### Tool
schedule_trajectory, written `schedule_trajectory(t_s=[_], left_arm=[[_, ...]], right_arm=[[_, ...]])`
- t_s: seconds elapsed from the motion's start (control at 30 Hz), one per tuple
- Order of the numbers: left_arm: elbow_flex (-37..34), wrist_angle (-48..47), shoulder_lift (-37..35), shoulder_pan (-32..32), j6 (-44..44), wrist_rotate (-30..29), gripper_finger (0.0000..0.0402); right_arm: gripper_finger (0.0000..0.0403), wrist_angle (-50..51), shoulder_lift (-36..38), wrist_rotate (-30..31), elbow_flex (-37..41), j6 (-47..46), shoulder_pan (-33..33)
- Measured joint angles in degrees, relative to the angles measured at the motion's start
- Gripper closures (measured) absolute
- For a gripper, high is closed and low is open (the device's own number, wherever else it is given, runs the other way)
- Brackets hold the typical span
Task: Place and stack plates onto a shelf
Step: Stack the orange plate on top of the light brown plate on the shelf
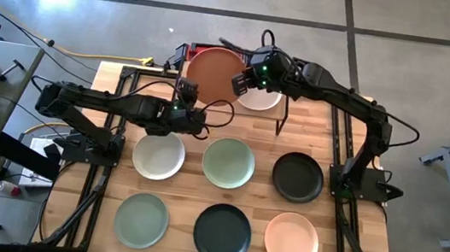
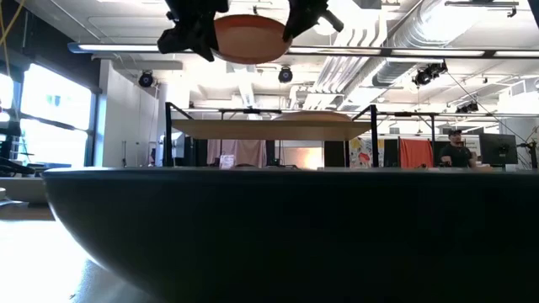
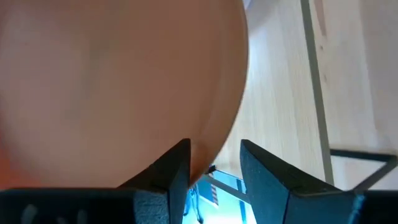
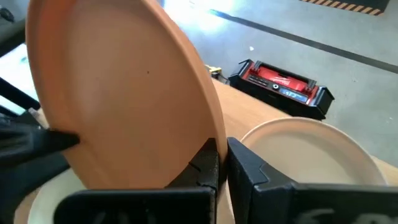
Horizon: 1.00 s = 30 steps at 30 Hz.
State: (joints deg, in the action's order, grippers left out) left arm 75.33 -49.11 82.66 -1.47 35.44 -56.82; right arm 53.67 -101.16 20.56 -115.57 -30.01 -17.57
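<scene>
1. Six plates lie in two rows on the wooden table [image 1: 309,209]: a white plate [image 1: 159,155], a sage plate [image 1: 228,162] and a black plate [image 1: 297,176] in the far row, then a second sage plate [image 1: 141,220], a second black plate [image 1: 222,232] and a peach plate [image 1: 291,240] in the near row.
2. A seventh, terracotta plate [image 1: 214,75] hangs in the air above the shelf [image 1: 299,118], between the two arms.
3. The right gripper [image 1: 240,83] pinches that plate's rim, its fingers [image 4: 208,165] clamped tight on the edge.
4. The left gripper [image 1: 187,94] sits at the opposite rim with its fingers [image 3: 174,168] spread; the edge of the plate lies in the gap between them, and I cannot tell whether either finger touches it.
5. An eighth, cream plate [image 1: 261,100] rests on the shelf, just beside the raised one and partly hidden under the right arm.
6. From table height, the near black plate fills the whole foreground and blocks most of the table; the shelf's board [image 2: 269,129] and thin black legs show above it.
7. A red and black case [image 4: 283,87] lies on the floor beyond the table's far edge.
8. A person [image 2: 456,150] sits in the background of the room, well away from the table.
</scene>
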Motion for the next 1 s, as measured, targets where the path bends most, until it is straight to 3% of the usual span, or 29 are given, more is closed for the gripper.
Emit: schedule_trajectory(t_s=[0.3, 0.63, 1.0], left_arm=[[-0.09, -0.65, -0.16, 0.25, -4.74, -0.65, 0.0275], [-0.09, -0.84, -0.16, 1.80, -9.80, -0.93, 0.0275], [-0.09, -0.78, -0.16, 8.11, -16.28, -0.89, 0.0275]], right_arm=[[0.0402, 4.79, 0.09, -1.52, -3.34, 3.23, -8.48], [0.0402, 8.33, 0.07, -11.21, -4.09, 8.12, -19.88], [0.0402, 13.09, -0.99, -23.79, -4.09, 13.92, -31.14]])
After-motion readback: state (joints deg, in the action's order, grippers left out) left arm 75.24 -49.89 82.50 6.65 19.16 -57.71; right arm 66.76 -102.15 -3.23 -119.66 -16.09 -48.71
